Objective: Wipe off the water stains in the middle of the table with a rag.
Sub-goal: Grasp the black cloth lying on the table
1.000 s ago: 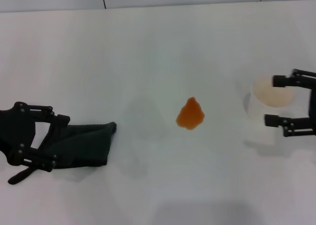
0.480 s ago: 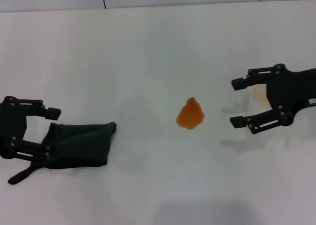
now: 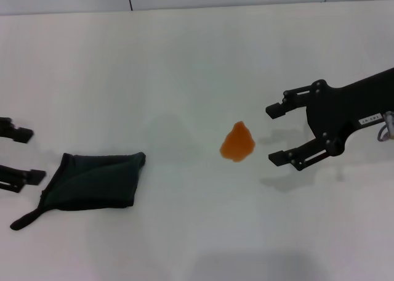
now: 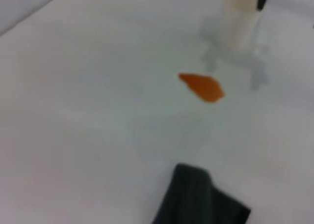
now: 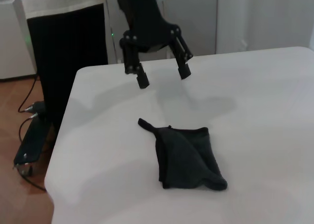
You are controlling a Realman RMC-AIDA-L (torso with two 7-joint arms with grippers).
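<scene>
Where the white table filled the head view, the water stains appeared as one small orange, roughly teardrop-shaped blotch near its middle. The rag, a dark green-black cloth, lay flat on the table well to the left of the blotch, with a thin strap-like tail trailing from its near-left corner. Nothing touched the rag. The left gripper sat at the left edge of the head view, beside the rag but apart from it, its two fingers spread wide and empty; the right wrist view showed the same gripper raised above the table beyond the rag. The right gripper hovered just right of the blotch, its fingers also spread wide with nothing between them, and its shadow fell on the table below. In the left wrist view, the blotch lay between a corner of the rag and a pale cup farther off.
</scene>
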